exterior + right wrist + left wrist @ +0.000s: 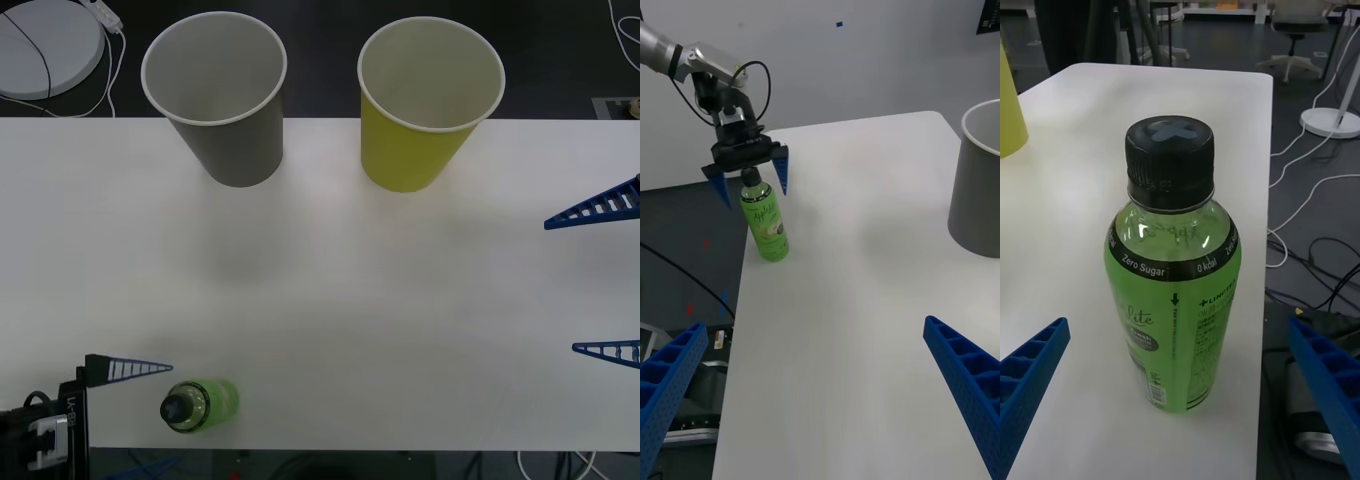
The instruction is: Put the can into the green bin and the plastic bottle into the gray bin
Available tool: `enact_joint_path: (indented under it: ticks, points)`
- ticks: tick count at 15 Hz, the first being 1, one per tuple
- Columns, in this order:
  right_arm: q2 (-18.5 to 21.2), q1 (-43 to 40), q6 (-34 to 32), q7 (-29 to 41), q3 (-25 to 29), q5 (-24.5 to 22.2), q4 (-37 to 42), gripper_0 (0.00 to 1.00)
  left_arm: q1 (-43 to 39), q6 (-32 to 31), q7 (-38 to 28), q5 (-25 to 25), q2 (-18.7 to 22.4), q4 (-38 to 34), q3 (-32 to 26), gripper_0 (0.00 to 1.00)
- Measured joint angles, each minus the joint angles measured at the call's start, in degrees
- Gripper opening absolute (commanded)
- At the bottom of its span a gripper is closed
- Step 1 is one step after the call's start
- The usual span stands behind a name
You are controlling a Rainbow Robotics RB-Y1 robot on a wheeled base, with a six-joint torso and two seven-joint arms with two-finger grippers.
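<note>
My left fingers [749,178] spread, just short of plastic bottle [201,404] at worktop [350,300] edge; right fingers [600,280] spread, bare worktop between.

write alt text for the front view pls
A small green bottle stands at the table's near left edge, the open left gripper just short of it. Gray bin and green bin stand at the far edge; the open right gripper waits at right.

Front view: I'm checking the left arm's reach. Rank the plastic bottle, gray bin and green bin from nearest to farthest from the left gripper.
1. Plastic bottle: standing at the table's near edge, right beside the open left gripper.
2. Gray bin: at the far edge, on the left side.
3. Green bin: at the far edge, further right.
</note>
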State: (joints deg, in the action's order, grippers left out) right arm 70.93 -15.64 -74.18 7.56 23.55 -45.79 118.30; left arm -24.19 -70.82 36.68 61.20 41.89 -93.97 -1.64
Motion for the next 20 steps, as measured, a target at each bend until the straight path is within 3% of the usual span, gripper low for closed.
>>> enact_joint_path:
  ticks: [18, 19, 20]
  points:
    - [0.0, 0.0, 0.0, 0.0, 0.0, 0.0, 0.0, 1.0, 3.19, 0.01, -2.64, 3.76, -7.86, -0.05, 3.03, 1.0]
    - [0.0, 0.0, 0.0, 0.0, 0.0, 0.0, 0.0, 1.0, 3.12, 0.03, -2.62, 3.76, -7.87, -0.02, 3.08, 0.83]
    - [0.0, 0.0, 0.0, 0.0, 0.0, 0.0, 0.0, 1.0, 3.11, 0.0, -2.65, 3.76, -7.88, -0.05, 3.12, 0.48]
